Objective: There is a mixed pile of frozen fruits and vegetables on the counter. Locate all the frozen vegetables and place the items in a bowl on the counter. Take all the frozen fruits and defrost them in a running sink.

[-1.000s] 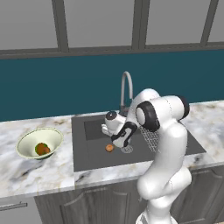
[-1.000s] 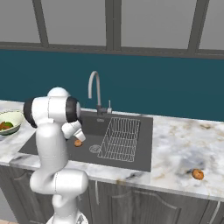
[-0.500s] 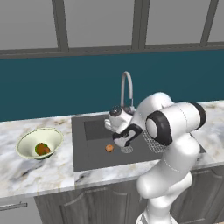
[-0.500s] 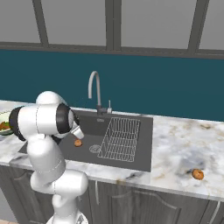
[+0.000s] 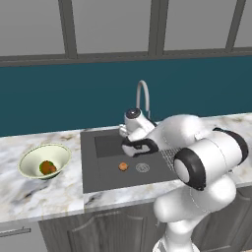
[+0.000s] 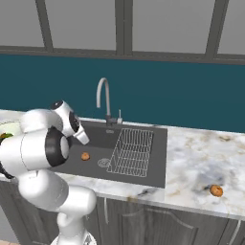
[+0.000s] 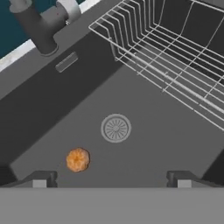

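Observation:
One round orange frozen fruit lies loose on the floor of the dark grey sink, just left of the drain. My gripper hangs open above the basin with nothing between its fingers. In the hand view the fruit sits ahead of the gripper, nearer the left fingertip. A second orange fruit rests on the marble counter at the far right. The cream-green bowl on the left holds the green and brown-orange vegetables.
A wire rack fills the right half of the sink, close to my hand. The curved silver faucet rises behind the basin. My bulky white arm leans over the sink's front right. A teal wall backs the counter.
The arm's elbow has swung lower and outward, toward the sink's front edge. The hand stays over the basin, open. The orange fruit in the sink has not moved.

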